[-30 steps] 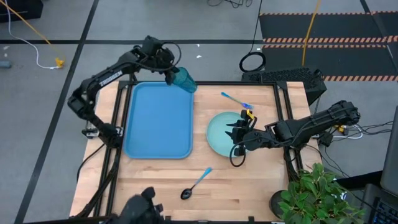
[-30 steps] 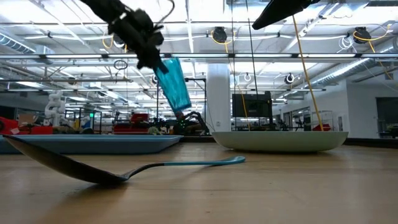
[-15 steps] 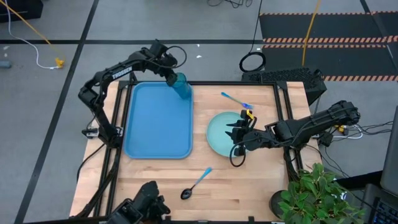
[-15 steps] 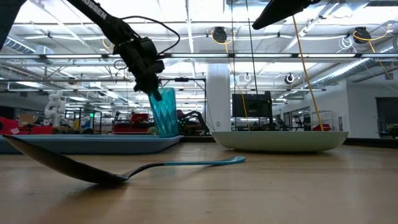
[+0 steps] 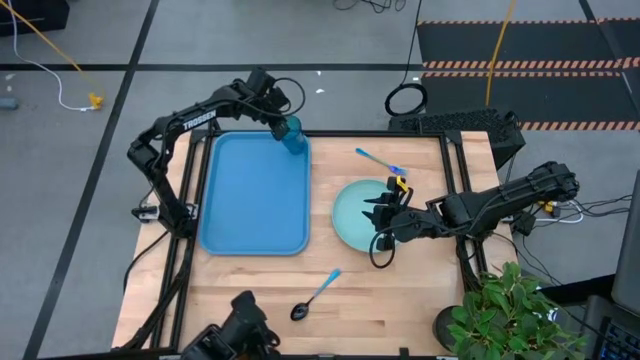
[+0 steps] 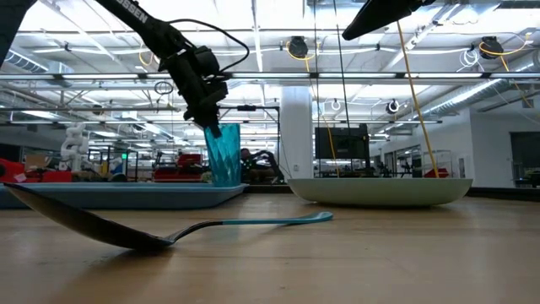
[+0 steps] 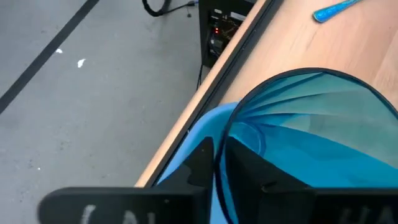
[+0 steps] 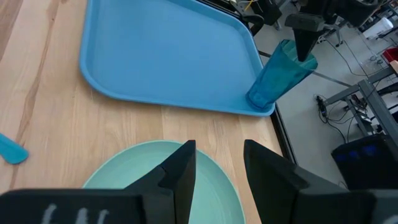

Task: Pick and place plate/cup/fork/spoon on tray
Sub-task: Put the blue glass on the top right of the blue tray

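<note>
**Standing in the Tray's Corner**

Letting go of the cup's rim, the left end effector [image 5: 281,120] is seen upper centre, at the tray's [image 5: 252,200] top-right corner. The right end effector [image 5: 378,212], fingers parted, is poised over the plate [image 5: 352,215].

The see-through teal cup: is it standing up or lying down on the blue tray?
Standing upright. The translucent teal-blue cup rests base-down in a corner of the bright blue plastic tray, the left gripper opening around its rim.

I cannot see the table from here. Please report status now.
Left gripper opening to release the cup, standing in the tray's far corner. Right gripper open above the plate, idle. Fork, spoon on table. Nothing in the way.
</note>
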`<state>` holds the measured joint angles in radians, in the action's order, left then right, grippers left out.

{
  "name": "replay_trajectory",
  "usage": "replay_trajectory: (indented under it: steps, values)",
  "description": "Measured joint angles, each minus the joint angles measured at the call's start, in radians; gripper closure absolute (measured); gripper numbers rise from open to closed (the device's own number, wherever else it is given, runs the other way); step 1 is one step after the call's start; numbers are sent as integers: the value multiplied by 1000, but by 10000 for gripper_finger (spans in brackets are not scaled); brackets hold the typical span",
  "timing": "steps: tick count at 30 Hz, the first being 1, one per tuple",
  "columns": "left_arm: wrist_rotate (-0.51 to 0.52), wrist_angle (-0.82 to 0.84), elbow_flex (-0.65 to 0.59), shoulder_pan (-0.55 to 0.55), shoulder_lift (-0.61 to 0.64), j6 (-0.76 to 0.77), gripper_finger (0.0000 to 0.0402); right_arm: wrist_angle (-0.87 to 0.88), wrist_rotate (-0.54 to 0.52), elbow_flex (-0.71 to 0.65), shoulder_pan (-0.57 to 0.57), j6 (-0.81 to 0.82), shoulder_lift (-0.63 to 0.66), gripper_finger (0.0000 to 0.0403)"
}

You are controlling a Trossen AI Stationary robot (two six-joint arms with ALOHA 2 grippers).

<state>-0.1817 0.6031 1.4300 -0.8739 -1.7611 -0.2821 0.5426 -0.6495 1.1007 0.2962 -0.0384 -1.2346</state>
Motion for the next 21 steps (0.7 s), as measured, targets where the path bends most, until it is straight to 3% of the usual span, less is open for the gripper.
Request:
replay_trajectory:
  steps: [21]
  values:
    - [34,-29,0,9,2,51,227,0,0,0,0,0,0,273]
